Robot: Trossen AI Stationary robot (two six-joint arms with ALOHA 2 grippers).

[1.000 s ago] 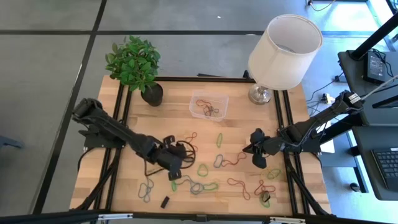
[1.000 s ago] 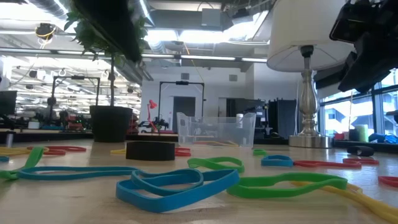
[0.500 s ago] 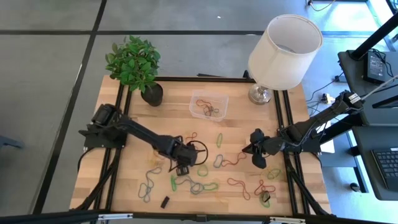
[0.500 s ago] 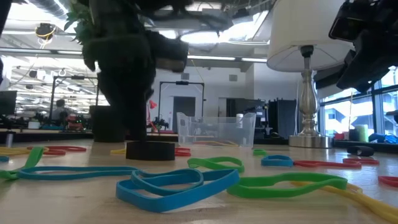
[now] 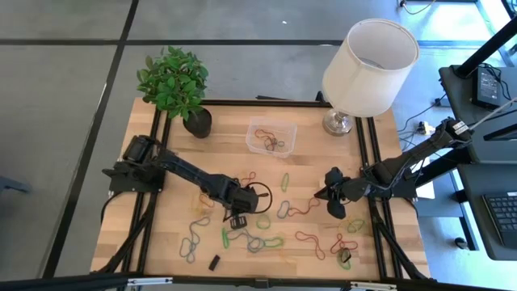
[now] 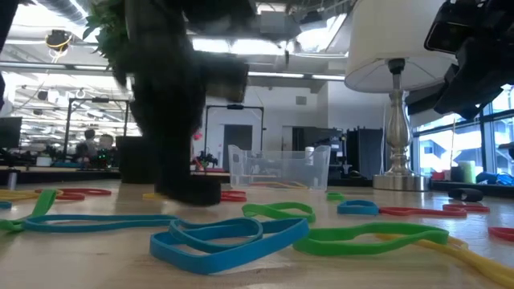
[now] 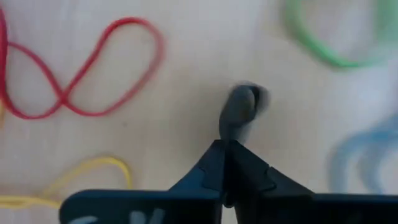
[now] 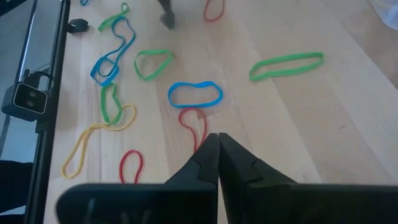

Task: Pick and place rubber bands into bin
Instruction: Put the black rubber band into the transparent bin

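Rubber bands in green, red, blue, yellow and grey lie scattered over the wooden table (image 5: 178,170), for example a green one (image 5: 284,182) and a blue one (image 8: 195,94). The clear bin (image 5: 251,136) stands at the far middle and holds a few bands (image 5: 271,141); in the low view the bin (image 6: 241,170) shows beyond the bands. My left gripper (image 5: 238,219) is over the table's middle, pointing down, shut on a grey band (image 7: 241,107). My right gripper (image 5: 333,202) hovers shut over a red band (image 8: 198,127) right of the middle. My left gripper (image 7: 226,148) pinches a grey rubber band between its two fingertips, coming from above and pointing down. The band's bunched loop (image 7: 244,99) sticks out beyond the tips toward the table. Whether its free end touches the wood cannot be told because of the blur.
A lamp (image 5: 367,65) stands at the far right corner and a potted plant (image 5: 174,81) in a black pot (image 5: 197,121) at the far left. A small black block (image 5: 214,262) lies near the near edge. Black rails run along both table sides.
My left arm has reached farther in from the left. Its gripper has shifted a little toward the table's right edge and has come down into the low view near the tabletop.
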